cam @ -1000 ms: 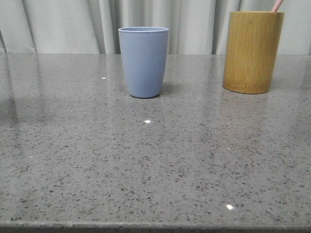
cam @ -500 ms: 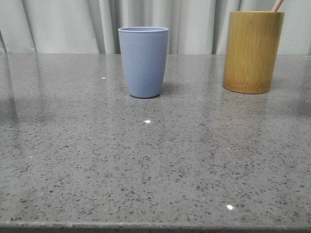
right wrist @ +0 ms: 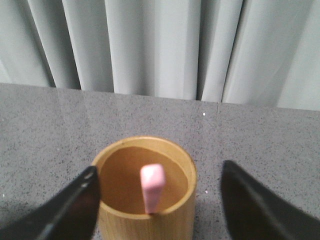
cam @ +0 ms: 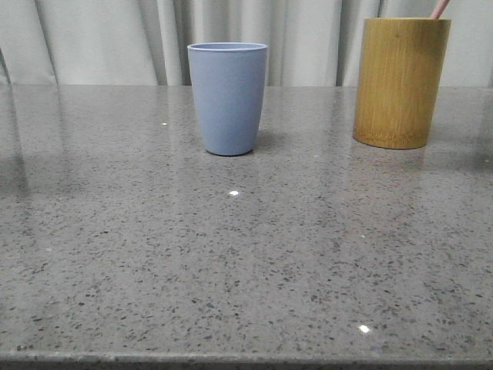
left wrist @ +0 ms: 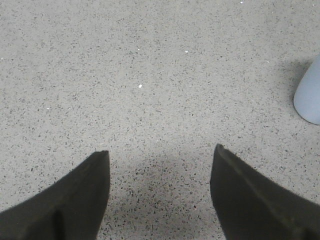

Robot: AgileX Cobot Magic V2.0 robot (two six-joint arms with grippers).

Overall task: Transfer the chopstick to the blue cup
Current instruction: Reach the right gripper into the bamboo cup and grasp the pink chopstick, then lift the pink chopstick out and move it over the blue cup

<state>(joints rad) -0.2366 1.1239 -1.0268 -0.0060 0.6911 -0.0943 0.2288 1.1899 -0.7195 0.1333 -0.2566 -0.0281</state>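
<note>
The blue cup [cam: 228,98] stands upright at the middle back of the table; its edge also shows in the left wrist view [left wrist: 309,96]. A pale pink chopstick [cam: 440,8] sticks up from the bamboo holder [cam: 400,82] at the back right. In the right wrist view the chopstick's end [right wrist: 152,186] stands in the holder [right wrist: 145,200], between my open fingers. My right gripper [right wrist: 158,170] is open, above the holder and empty. My left gripper [left wrist: 160,155] is open and empty over bare table, the blue cup off to one side. Neither gripper shows in the front view.
The grey speckled table [cam: 246,254] runs to a front edge at the bottom of the front view. Pale curtains [cam: 115,38] hang behind the table's back edge.
</note>
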